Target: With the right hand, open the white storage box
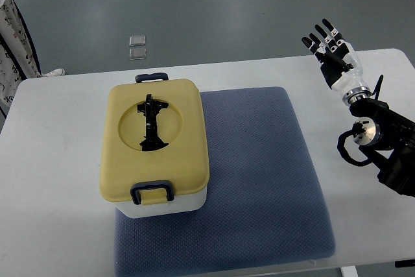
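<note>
From the top view I see the white storage box (162, 204) sitting on the left part of a blue-grey mat (259, 173), which lies on a white table (52, 180). The box's left side hangs over the mat's edge onto bare tabletop. Its yellow lid (181, 154) is down and closed, covering the white body so that only a strip of white shows along the near side. A dark clasp (152, 191) sits on the near edge of the lid and another dark clasp (151, 77) on the far edge — both lie flat against the box. In the round recess at the lid's middle a black handle (151, 123) lies folded down.

My right hand (332, 53) is over the table's far right part, well apart from the box and off the mat. Its fingers are stretched out and spread, pointing away from me, and it has hold of nothing. The black forearm runs back to the picture's right edge.

Beyond the table, on the grey floor, lie two small clear squares (137, 46) — I cannot tell what they are. At the left edge a patterned cloth (14, 37) hangs down.
</note>
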Robot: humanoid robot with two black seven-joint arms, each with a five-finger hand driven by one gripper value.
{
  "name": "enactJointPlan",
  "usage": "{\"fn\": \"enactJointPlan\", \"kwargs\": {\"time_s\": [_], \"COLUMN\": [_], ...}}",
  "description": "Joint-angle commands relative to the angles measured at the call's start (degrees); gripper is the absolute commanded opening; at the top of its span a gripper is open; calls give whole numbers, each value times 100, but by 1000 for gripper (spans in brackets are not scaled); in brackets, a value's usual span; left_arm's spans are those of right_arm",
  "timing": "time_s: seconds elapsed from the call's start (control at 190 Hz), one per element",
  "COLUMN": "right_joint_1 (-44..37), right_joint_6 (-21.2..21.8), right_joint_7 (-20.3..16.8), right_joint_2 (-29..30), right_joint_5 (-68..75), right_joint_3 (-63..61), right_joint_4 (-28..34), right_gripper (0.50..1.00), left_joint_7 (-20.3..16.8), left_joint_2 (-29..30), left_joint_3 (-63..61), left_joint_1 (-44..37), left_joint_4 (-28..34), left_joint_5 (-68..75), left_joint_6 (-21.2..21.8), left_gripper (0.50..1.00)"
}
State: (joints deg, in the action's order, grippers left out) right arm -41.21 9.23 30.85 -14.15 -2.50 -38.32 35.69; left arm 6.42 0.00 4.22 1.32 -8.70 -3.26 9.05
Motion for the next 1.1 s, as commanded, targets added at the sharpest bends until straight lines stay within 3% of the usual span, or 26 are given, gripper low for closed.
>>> {"fn": "enactJointPlan", "kwargs": {"time_s": [0.0,1.096], "right_joint_1": [-1,-1], "right_joint_6": [0,0], "right_joint_7": [0,0], "right_joint_2": [0,-9], "right_joint_5": [-4,4], "right_joint_3": [0,0], "right_joint_4": [0,-97], "right_gripper": [930,930], "left_joint_7": [0,0], "left_joint_2": [0,0], "left_joint_3": [0,0], "left_joint_1": [0,0], "left_joint_4": [0,0], "left_joint_5": [0,-8], "left_joint_6": [0,0], "left_gripper": [1000,1000]}}
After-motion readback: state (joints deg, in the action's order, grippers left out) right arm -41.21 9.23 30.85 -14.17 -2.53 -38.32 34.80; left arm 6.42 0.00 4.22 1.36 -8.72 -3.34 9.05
